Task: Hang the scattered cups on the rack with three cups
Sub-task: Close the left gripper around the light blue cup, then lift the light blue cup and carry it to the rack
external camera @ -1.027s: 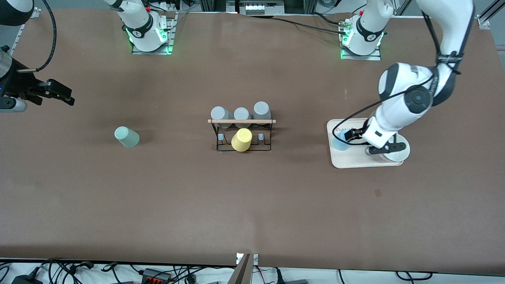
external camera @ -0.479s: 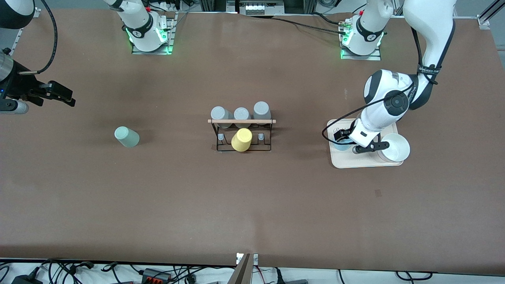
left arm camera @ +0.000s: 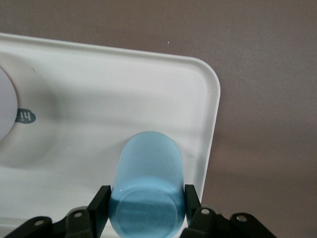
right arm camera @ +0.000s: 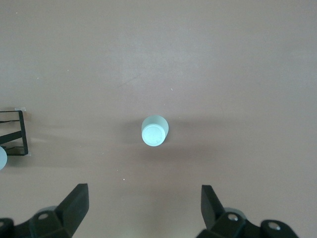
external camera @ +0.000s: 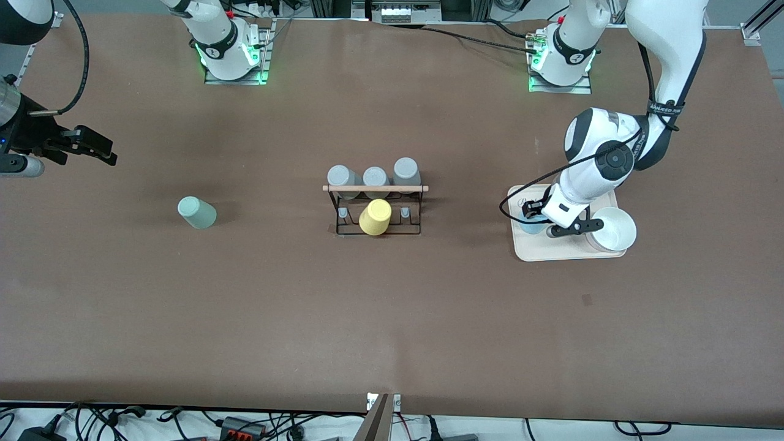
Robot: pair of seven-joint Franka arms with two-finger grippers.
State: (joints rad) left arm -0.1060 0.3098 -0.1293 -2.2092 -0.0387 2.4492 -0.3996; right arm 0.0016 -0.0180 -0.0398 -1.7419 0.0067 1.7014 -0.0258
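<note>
Brown table (external camera: 392, 318), beige tray (external camera: 551, 252) holding blue cup (left arm camera: 147, 191), white bowl (external camera: 612, 229)

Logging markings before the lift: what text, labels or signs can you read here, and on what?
"hi": on a dark oval mark on the floor of the beige rectangular plastic tray, left wrist view.
Script print on the tray's corner, front view: too small to read.
Nothing else legible.

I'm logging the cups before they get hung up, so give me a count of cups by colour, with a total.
Grey cups, on the rack: 3
Yellow cup, on the rack: 1
Blue cup, on the tray: 1
Green cup, on the table: 1
Total: 6 cups
</note>
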